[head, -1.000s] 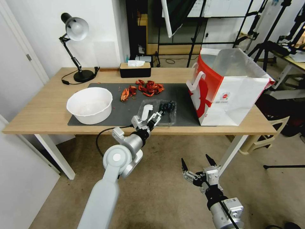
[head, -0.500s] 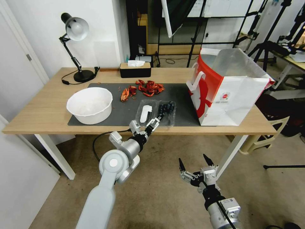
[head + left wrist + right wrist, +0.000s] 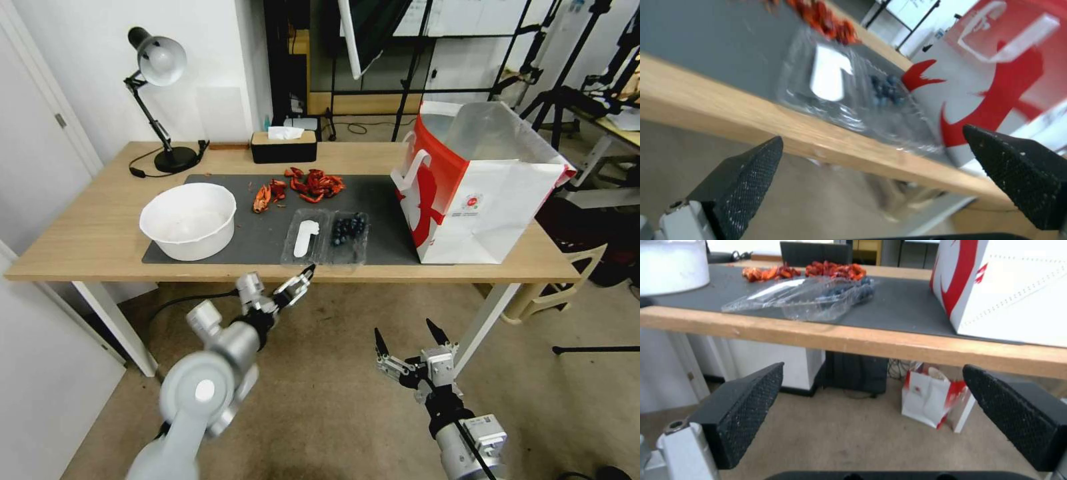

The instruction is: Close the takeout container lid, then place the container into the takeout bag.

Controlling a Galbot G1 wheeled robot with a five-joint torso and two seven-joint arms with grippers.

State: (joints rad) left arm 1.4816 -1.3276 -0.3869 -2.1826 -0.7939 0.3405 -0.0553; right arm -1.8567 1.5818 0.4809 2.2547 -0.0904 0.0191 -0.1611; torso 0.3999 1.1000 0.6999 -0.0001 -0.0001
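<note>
The takeout container (image 3: 325, 238) lies open and flat on the grey mat near the table's front edge. Its lid (image 3: 305, 238), the half with the white label, rests on the left, and the half holding blueberries (image 3: 349, 229) on the right. The takeout bag (image 3: 480, 193) stands open just to its right. My left gripper (image 3: 301, 279) is open and holds nothing; it hangs just outside the table's front edge, in front of the lid. The left wrist view looks past that edge at the container (image 3: 849, 96) and the bag (image 3: 996, 76). My right gripper (image 3: 403, 328) stays open, at about table-top height in front of the table.
A white bowl (image 3: 189, 220) sits on the mat's (image 3: 260, 233) left part, with red crayfish shells (image 3: 300, 185) behind the container. A desk lamp (image 3: 160, 67) and a tissue box (image 3: 283, 145) stand at the back. The wooden table edge (image 3: 889, 343) runs ahead of both grippers.
My left arm has pulled back from the container and out past the table's front edge, still open. The container and my right arm have barely moved.
</note>
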